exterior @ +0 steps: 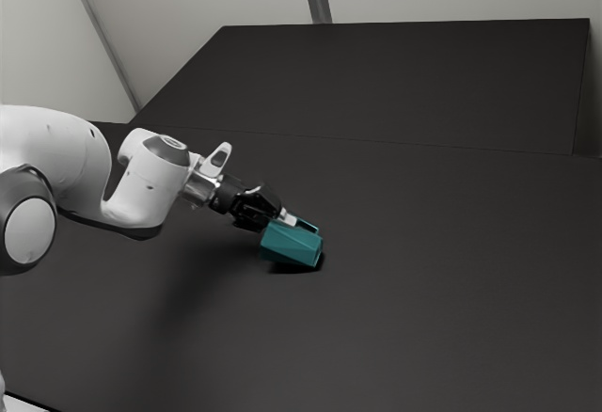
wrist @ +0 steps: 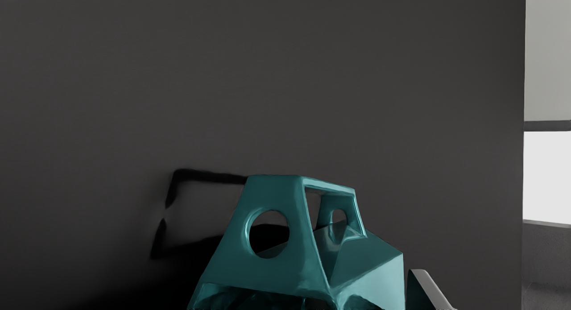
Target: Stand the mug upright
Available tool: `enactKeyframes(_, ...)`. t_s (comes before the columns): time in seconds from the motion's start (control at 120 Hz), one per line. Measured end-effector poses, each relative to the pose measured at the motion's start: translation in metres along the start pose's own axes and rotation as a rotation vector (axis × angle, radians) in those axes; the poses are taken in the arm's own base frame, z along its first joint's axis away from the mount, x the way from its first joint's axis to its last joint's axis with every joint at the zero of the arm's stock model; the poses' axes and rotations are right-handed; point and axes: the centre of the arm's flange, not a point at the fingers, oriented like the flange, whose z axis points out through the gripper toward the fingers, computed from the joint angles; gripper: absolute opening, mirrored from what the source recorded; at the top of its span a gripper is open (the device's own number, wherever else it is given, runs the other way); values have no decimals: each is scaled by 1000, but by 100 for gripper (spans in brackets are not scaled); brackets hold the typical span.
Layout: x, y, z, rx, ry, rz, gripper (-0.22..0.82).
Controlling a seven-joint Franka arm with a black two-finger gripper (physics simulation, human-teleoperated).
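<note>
The black gripper point(exterior: 285, 217) reaches down from the exterior view's upper left, its end at the upper side of the teal mug point(exterior: 290, 245). The faceted mug is tilted well over, its long side slanting down toward the exterior view's right, with a dark shadow right below. In the wrist view, part of the gripper point(wrist: 429, 292) stands close against one side of the mug point(wrist: 290, 265). Round holes and an open frame show on the mug there; its lower part is cut off. Whether it touches the table cannot be told.
The dark table point(exterior: 423, 290) spreads around the mug. A raised dark panel or surface point(exterior: 395, 83) lies at the back, before pale walls. A table edge runs along one side of the wrist view, with a bright area beyond.
</note>
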Motion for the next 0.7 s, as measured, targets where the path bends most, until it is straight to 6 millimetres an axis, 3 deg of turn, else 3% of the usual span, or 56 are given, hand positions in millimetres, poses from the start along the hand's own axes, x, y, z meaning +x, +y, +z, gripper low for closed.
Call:
enactKeyframes(0.208, 0, 7, 3, -4, 3, 22, -9)
enactKeyframes(0.7, 0, 43, 1, 15, -12, 82, -18)
